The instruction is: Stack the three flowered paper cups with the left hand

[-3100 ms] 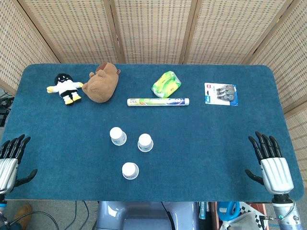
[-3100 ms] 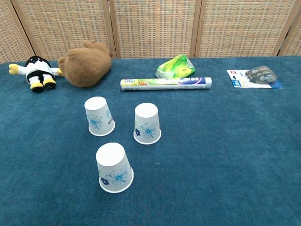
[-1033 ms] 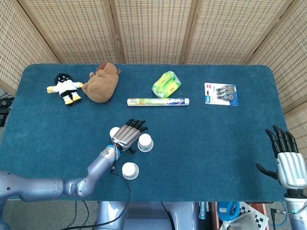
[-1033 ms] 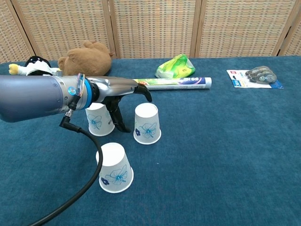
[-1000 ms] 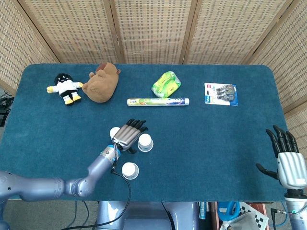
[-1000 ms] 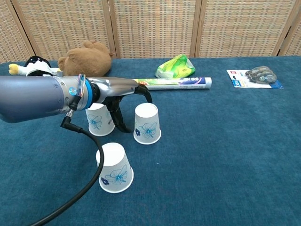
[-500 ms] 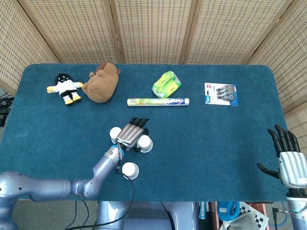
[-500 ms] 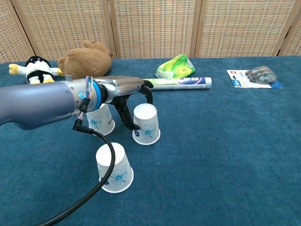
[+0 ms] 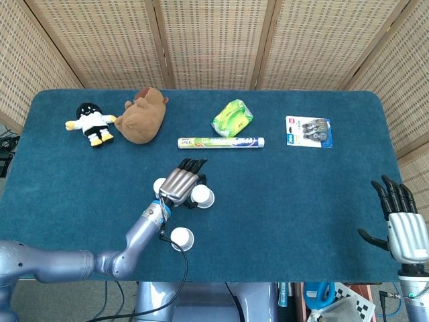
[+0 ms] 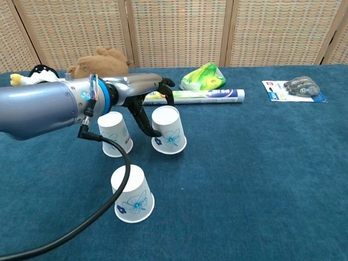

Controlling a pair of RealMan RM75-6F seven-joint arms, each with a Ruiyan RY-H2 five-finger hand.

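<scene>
Left hand [image 10: 142, 89] clamped on tilted right-hand cup [image 10: 168, 130], mid-worktop beside left cup [image 10: 115, 134]. Lift straight, keep mouth down, lower over neighbour. Right hand [image 9: 399, 230] spread, idle.

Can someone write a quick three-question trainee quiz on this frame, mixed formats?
1. True or false: the left robot hand grips the tilted cup.
2. Multiple choice: how many flowered cups are stacked so far? A) none B) two C) three
3. Fill in: the brown plush lies beside the ____ doll.

Key: 1 true; 2 A, the near cup and left cup stand apart; 3 black-and-white.
</scene>
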